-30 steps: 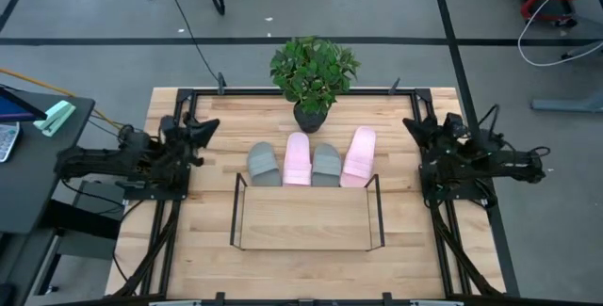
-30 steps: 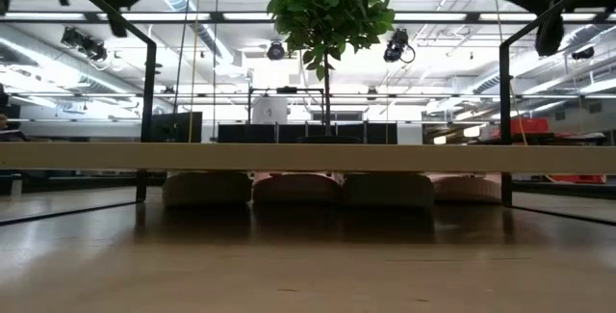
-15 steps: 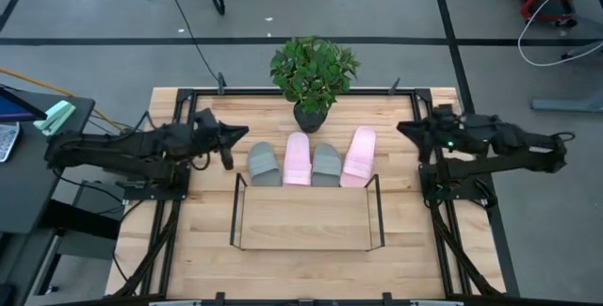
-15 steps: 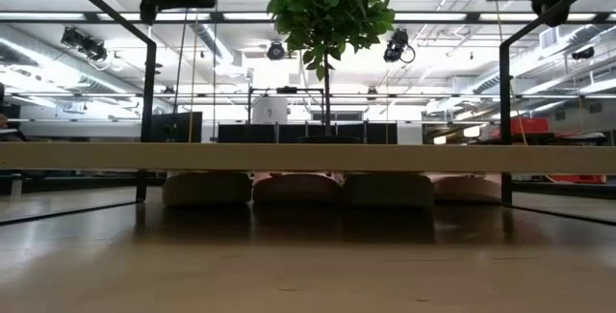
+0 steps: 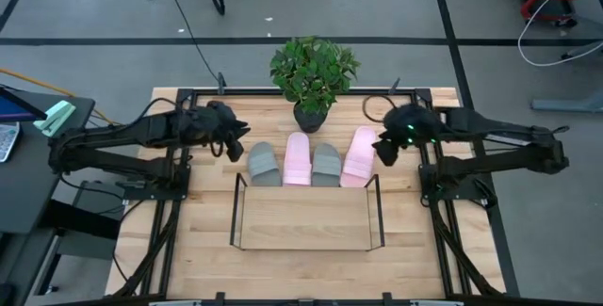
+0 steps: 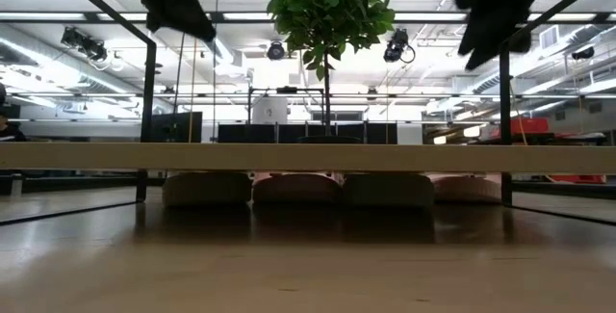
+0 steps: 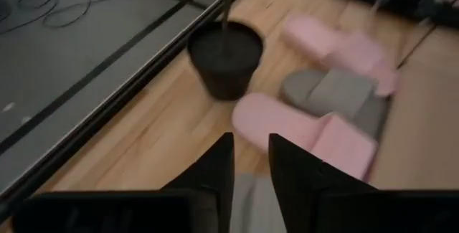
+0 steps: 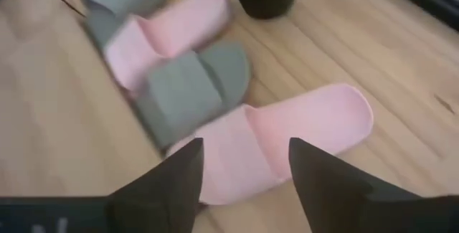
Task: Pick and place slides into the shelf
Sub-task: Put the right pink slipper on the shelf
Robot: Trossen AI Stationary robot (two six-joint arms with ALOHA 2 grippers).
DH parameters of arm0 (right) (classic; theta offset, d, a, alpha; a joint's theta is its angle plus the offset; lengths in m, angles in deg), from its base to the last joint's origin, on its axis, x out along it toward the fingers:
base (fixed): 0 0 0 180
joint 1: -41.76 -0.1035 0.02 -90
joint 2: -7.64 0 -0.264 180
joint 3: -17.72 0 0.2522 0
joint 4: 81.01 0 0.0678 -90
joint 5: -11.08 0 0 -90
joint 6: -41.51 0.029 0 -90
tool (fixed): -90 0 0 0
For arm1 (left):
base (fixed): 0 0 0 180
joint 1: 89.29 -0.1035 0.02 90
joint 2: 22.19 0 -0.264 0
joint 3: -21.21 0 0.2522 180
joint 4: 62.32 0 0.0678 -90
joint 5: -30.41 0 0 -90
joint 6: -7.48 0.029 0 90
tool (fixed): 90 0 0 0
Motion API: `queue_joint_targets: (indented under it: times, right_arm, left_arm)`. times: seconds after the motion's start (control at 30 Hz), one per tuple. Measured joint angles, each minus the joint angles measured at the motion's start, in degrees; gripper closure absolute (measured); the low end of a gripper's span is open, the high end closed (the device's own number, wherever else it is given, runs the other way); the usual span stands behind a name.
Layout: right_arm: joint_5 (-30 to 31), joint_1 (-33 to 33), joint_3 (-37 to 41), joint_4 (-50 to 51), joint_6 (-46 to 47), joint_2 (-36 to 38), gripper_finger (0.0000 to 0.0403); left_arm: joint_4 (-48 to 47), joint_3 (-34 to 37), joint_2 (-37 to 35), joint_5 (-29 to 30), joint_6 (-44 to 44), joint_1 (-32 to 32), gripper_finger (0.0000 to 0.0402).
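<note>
Even overhead light, soft shadows on the high view; wrist views motion-blurred; ceiling lamps glare low.

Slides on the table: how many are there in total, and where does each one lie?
4, in one row between the plant pot and the shelf: grey slide, pink slide, grey slide, pink slide. None seems hidden.

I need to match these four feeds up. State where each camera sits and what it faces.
High: overhead, straight down; both arms, shelf, four slides.
Low: table height, looking under the shelf board at the slides' ends.
Left wrist: past the left end effector, toward the plant pot.
Right wrist: past the right end effector, over the outer pink slide.
All share the slides.
</note>
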Motion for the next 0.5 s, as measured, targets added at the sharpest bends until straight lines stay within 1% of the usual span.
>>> queue_joint_targets:
  times: [0.17,0.2,0.33,0.43,0.5]
  right_arm:
    - [-7.9,9.34,0.0,-1.13,-8.18,-5.65,0.0171]
    - [-9.38,11.04,0.0,-1.18,-9.8,-6.63,0.017]
    - [-16.96,17.88,0.0,-1.16,-14.83,-10.25,0.0169]
    - [-23.88,21.91,0.0,-1.16,-16.68,-13.1,0.0169]
    - [-27.3,23.45,0.0,-1.17,-17.95,-15.0,0.0169]
  left_arm:
    - [-0.49,0.0,1.28,0.18,7.71,-1.6,0.028]
    - [-0.57,0.0,1.28,0.16,7.6,-1.61,0.0277]
    - [-1.36,0.0,1.26,0.1,2.34,-1.54,0.0269]
    - [-1.58,0.0,1.24,-0.01,2.05,-1.74,0.027]
    - [-1.8,0.0,1.24,-0.03,1.61,-1.74,0.0273]
